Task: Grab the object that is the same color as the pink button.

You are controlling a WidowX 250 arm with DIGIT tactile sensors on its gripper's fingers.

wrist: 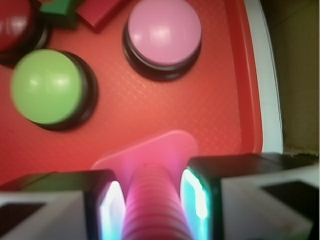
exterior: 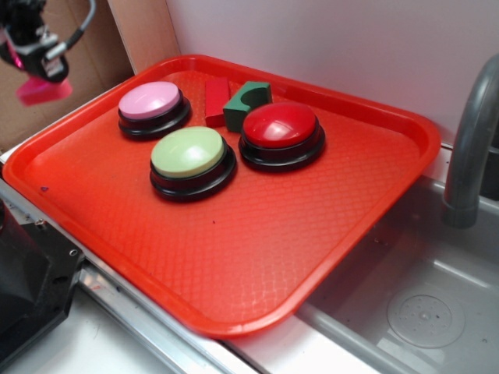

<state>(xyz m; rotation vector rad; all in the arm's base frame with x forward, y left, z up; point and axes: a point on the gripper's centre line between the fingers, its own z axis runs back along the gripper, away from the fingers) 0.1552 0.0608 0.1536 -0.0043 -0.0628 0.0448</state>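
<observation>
My gripper [exterior: 35, 66] is at the top left of the exterior view, raised above the tray's far left corner. It is shut on the pink toy bolt [exterior: 43, 89], whose flat base hangs below the fingers. In the wrist view the bolt's ribbed shaft [wrist: 152, 205] sits clamped between the two fingers [wrist: 107, 210], with its base [wrist: 150, 152] pointing toward the tray. The pink button [exterior: 150, 101] rests on the red tray [exterior: 234, 257] at the back left; it also shows in the wrist view [wrist: 162, 35].
On the tray are a light green button [exterior: 189, 156], a red button [exterior: 281, 128], a red block [exterior: 217, 100] and a green block [exterior: 248, 101]. A grey faucet [exterior: 472, 148] and sink [exterior: 413, 312] lie to the right. Cardboard stands at the back left.
</observation>
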